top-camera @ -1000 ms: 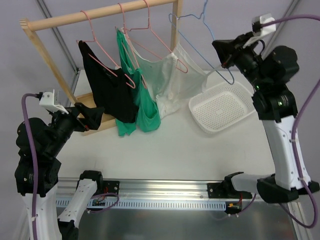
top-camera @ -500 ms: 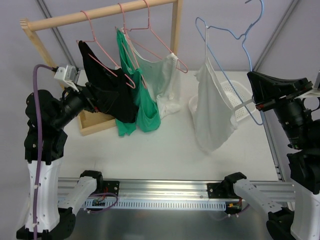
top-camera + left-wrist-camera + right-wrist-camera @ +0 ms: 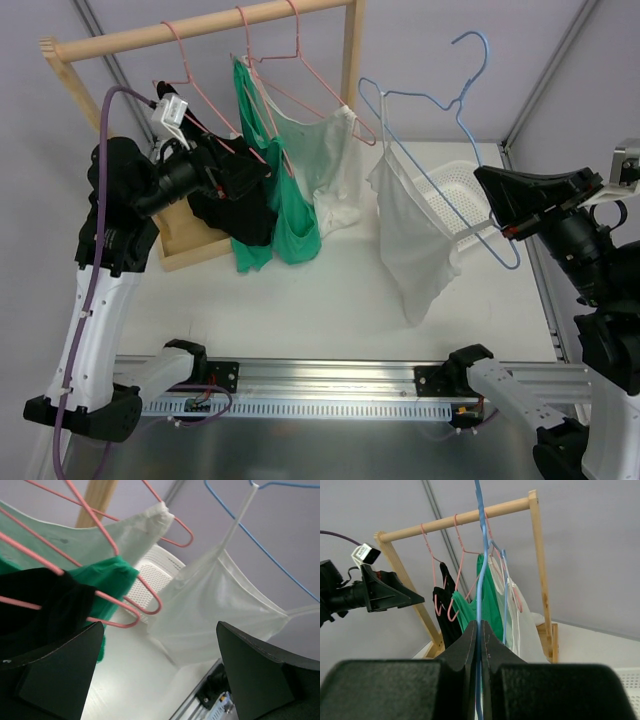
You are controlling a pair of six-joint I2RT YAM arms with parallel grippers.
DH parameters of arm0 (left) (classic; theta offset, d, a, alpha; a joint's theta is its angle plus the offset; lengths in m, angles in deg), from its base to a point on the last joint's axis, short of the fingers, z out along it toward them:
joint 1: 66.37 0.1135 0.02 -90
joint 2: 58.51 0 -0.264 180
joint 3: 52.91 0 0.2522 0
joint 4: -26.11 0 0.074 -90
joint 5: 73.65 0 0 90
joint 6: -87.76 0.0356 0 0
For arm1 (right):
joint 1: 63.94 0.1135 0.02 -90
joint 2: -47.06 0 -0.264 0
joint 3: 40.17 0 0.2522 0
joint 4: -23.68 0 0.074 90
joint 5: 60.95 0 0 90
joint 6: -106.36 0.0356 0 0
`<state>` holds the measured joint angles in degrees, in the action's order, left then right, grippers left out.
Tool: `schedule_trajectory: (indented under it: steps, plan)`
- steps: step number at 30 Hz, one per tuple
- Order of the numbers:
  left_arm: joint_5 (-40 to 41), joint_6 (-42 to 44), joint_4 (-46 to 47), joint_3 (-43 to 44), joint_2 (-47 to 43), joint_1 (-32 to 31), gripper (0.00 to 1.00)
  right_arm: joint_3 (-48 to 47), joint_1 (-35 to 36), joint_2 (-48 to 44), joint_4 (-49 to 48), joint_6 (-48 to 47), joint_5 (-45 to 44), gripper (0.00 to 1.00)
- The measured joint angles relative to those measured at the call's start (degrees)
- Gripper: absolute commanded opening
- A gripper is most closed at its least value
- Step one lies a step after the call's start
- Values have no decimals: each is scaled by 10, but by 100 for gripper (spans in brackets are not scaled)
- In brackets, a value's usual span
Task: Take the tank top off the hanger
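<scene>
Holding the blue hanger (image 3: pixel 479 595) aloft to the right of the wooden rack (image 3: pixel 200 30), off its rail, with the right gripper (image 3: pixel 480 625) and its jaws pressed together on the wire. Carrying the white tank top (image 3: pixel 415 240) there too, slung by its straps on that hanger, hem dangling above the table (image 3: pixel 300 300) to the right of the rack's right post. Poised with the left gripper (image 3: pixel 160 625) at the rack's left half, close by the black top (image 3: pixel 240 210), jaws spread wide and gripping nothing.

Judging by this: lift-off from the rack done, stripping the garment not yet begun.

Next, probably: bring the open left gripper across past the rack's right post to the tank top, pinch a strap or the cloth just below it, then draw it sideways off the hanger's shoulder while keeping the hanger steady. Calls for catching cloth only, not wire.
</scene>
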<state>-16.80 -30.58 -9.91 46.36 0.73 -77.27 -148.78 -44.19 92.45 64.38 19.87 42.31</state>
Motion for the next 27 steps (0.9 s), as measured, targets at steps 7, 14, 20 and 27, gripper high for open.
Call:
schedule_trajectory:
  steps: [7, 14, 20, 27]
  plan:
    - [-49, -28, 134, -92, -9, -59, 99, -5, 0, -9, 5, 40, 42, 0]
    - [-59, -23, 252, -144, -4, -125, 99, -50, 0, -11, 9, 101, 73, 0]
    - [-59, 37, 308, -136, 24, -195, 99, -97, 0, -9, 7, 161, 103, 0]
    - [-55, 82, 344, -115, 87, -229, 99, -108, 0, -9, 6, 227, 131, 0]
